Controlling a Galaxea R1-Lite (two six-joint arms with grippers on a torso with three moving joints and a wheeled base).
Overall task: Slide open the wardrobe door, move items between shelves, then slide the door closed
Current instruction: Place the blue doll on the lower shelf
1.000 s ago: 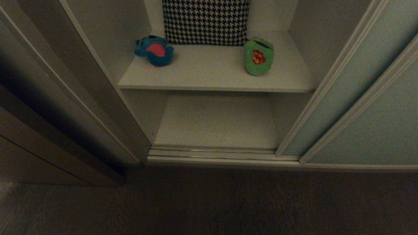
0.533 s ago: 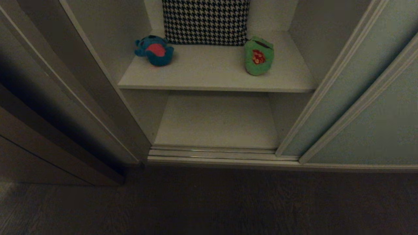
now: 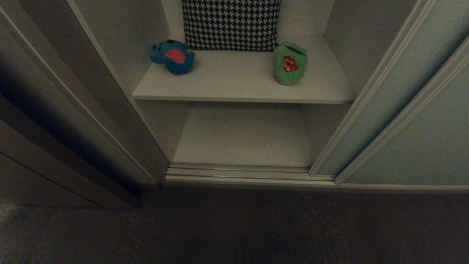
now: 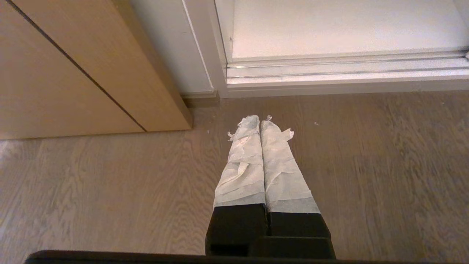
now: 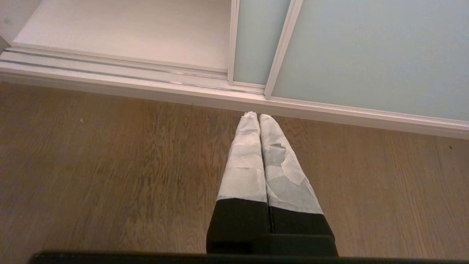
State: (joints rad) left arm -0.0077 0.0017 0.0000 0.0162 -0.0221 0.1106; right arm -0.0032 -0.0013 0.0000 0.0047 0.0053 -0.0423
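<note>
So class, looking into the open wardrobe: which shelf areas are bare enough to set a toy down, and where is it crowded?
The lower shelf is entirely bare. On the upper shelf, a free patch lies between the blue bear and the green frog, in front of the houndstooth cushion. The back of that shelf is crowded.

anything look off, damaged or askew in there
Only minor wear: the white wrap on the right gripper fingers is torn, and frayed at the left gripper tips. The frog and bear lie tidily on the upper shelf.
</note>
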